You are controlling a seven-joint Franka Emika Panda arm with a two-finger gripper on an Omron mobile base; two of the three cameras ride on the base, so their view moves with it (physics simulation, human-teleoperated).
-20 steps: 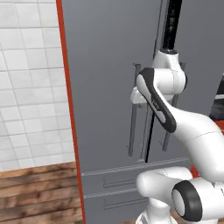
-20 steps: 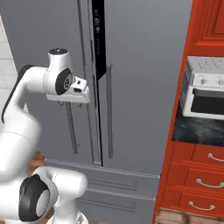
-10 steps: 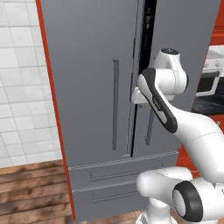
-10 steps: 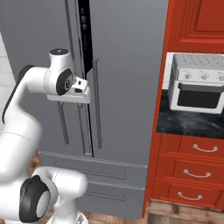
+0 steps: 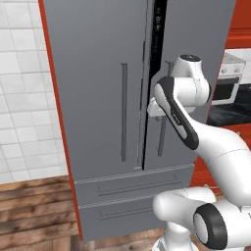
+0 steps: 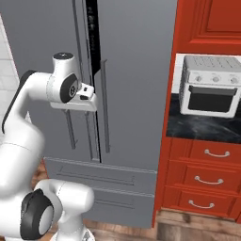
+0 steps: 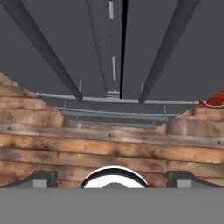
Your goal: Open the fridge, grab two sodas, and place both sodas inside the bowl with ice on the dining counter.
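In the left base view, the fridge [image 5: 112, 98] is standing shut ahead of me, its two bar handles flanking the centre seam, and my arm is reaching toward that seam. In the right base view, red cabinets [image 6: 207, 174] are sitting beside it. In the hand view, my claw [image 7: 113, 179] is spread wide and empty, looking down the doors at the wooden floor [image 7: 109, 144].
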